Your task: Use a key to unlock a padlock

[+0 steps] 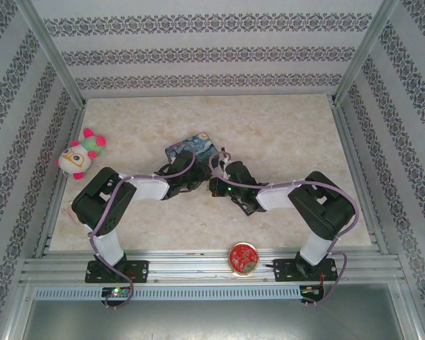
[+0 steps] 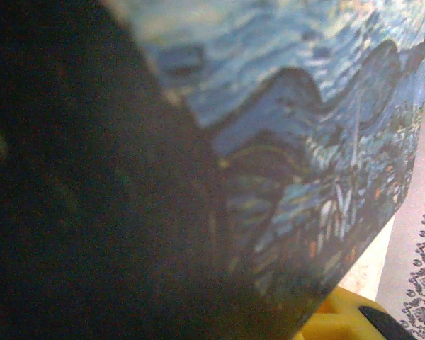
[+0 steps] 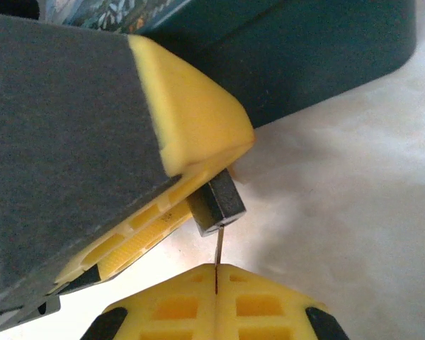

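The two arms meet over the middle of the pale table, just in front of a blue painted tin. In the right wrist view, the left gripper has its yellow fingers partly closed on the padlock. The small black body sticks out from between the fingertips, and its shackle is hidden inside the grip. The right gripper is closed tight on the key. Its thin grey blade rises out of the seam between the two yellow fingertips and reaches the underside of the padlock body. How far the blade has entered cannot be told. The padlock and key are held clear of the table, close beside the dark side wall of the tin. In the left wrist view the painted face of the tin is very close and blurred. A plush toy lies at the left edge of the table, and a red round tin sits on the near rail between the arm bases
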Action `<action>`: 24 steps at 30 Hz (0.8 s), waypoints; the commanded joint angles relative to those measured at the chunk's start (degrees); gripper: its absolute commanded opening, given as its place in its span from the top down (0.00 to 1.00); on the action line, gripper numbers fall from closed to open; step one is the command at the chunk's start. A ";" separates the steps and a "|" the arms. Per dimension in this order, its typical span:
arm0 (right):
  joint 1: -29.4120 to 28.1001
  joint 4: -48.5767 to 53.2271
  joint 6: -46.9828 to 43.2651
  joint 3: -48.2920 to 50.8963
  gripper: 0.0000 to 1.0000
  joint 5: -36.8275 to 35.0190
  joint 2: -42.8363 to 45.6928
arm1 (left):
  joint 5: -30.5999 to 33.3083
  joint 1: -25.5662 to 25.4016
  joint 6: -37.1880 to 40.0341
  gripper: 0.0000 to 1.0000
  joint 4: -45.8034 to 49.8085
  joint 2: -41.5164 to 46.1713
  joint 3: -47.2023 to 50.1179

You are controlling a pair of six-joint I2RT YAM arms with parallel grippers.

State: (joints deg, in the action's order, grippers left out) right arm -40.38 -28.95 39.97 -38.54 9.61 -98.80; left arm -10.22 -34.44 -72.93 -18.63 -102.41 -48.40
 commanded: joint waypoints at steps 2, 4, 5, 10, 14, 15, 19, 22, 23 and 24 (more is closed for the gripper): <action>-0.24 -9.54 -3.00 -1.98 1.00 -7.05 0.19 | -7.18 -2.48 -2.13 0.96 1.10 -1.17 -0.81; 0.10 -10.86 -3.17 -1.89 1.00 -7.88 0.04 | -7.44 -2.65 -2.13 0.96 1.05 -1.40 -0.99; 0.26 -11.31 -3.23 -1.97 1.00 -8.02 -0.07 | -7.53 -2.73 -2.13 0.96 1.10 -1.54 -1.06; 1.73 -13.50 -2.79 -2.50 1.00 -6.42 -1.37 | -7.63 -2.87 -2.09 0.97 1.23 -1.43 -1.17; 2.07 -15.76 -2.13 -2.61 1.00 -5.24 -2.40 | -7.45 -2.92 -1.91 0.98 1.33 -1.30 -1.00; 2.11 -15.87 -1.86 -2.59 1.00 -4.92 -2.53 | -7.35 -2.92 -1.97 0.98 1.24 -1.21 -0.91; 2.19 -15.09 -0.81 -0.71 1.00 -3.91 -0.41 | -5.87 -2.50 -2.65 0.96 0.50 -0.47 0.37; 2.30 -11.13 -0.11 1.16 1.00 -3.56 3.39 | -4.27 -1.50 -2.31 0.80 -0.34 -0.07 1.37; 2.38 -9.04 0.01 1.27 1.00 -3.35 4.57 | -3.76 -1.16 -1.65 0.76 -0.29 -0.07 1.27; 2.34 -6.67 -0.06 1.20 1.00 -2.88 5.90 | -3.21 -0.70 -0.77 0.73 0.56 -0.13 0.86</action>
State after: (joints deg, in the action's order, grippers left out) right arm -39.46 -34.09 39.16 -36.95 7.99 -98.04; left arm -9.50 -34.76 -73.43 -19.55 -103.13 -48.82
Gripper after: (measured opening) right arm 0.050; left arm 0.307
